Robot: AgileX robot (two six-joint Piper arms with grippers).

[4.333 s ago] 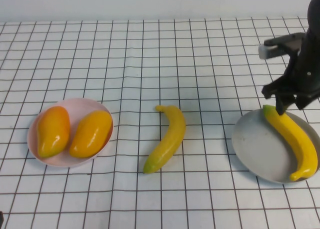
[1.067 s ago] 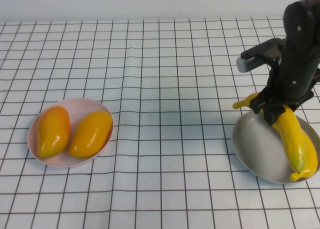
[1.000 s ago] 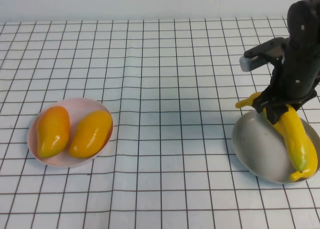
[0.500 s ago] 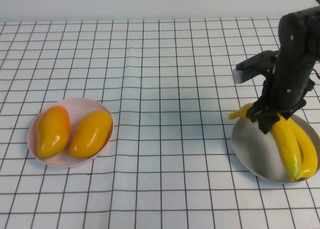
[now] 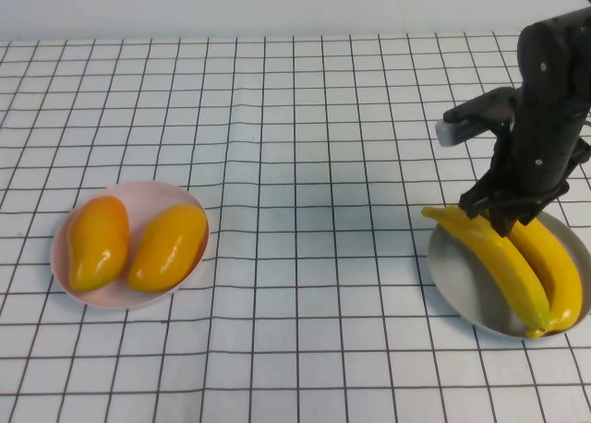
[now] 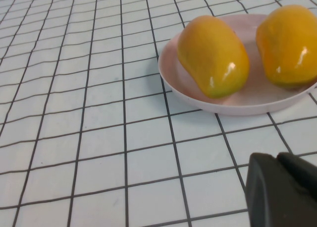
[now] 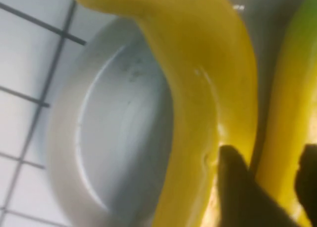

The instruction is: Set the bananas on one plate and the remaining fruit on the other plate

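Observation:
Two yellow bananas lie side by side on the grey-blue plate (image 5: 451, 277) at the right: one (image 5: 489, 261) has its stem over the plate's left rim, and the other (image 5: 557, 275) is beside it. My right gripper (image 5: 506, 222) hangs just above their upper ends, open. In the right wrist view its fingers (image 7: 233, 187) stand apart over the bananas (image 7: 208, 78) and the plate (image 7: 119, 152). Two mangoes (image 5: 97, 243) (image 5: 168, 247) rest on the pink plate (image 5: 152, 194) at the left. My left gripper (image 6: 277, 157) is shut and empty, near the pink plate (image 6: 198, 100).
The white cloth with a black grid (image 5: 314, 118) covers the table. The right arm's dark body (image 5: 549, 100) stands over the far side of the grey-blue plate.
The second banana has left the table's middle, carried by my right gripper to the grey-blue plate. It came down beside the first banana, and the gripper has let it go.

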